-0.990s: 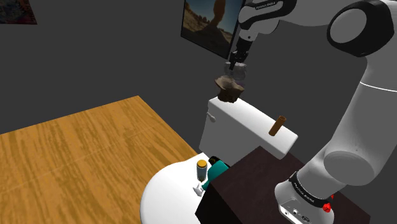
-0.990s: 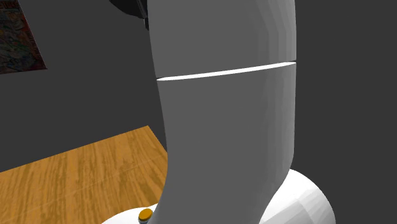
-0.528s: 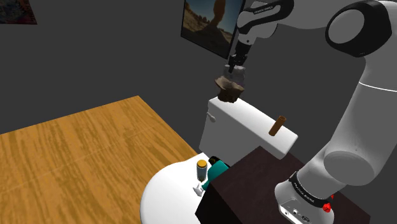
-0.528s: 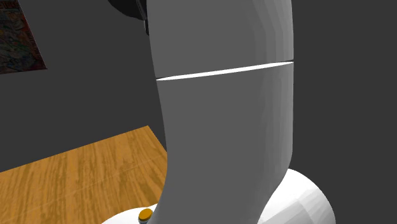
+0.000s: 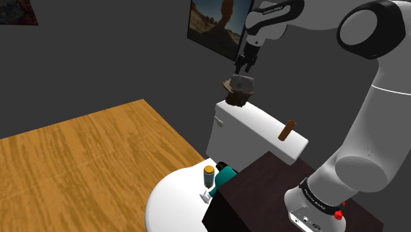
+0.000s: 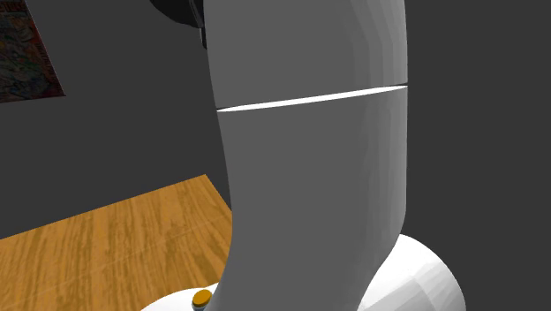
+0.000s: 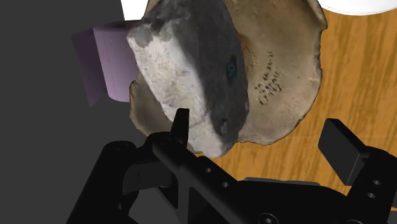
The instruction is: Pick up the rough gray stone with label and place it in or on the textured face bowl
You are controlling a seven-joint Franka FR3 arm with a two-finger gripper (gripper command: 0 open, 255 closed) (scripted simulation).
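Dark grey walls and wood floor [image 7: 356, 76] back the tan embossed bowl [image 7: 286, 76]. Within it lies the rough grey stone [image 7: 184, 76], one face pale, bearing a small blue label. My gripper [image 7: 258, 124] hangs above with fingers spread, holding nothing.

— Stone's condition?
— Rough grey stone [image 7: 191, 70], one pale broken face, small blue label. It lies tilted inside the bowl.
— Bowl?
— Tan bowl [image 7: 283, 76], embossed marks, uneven rim, at the far end of the white box [image 5: 257, 128].
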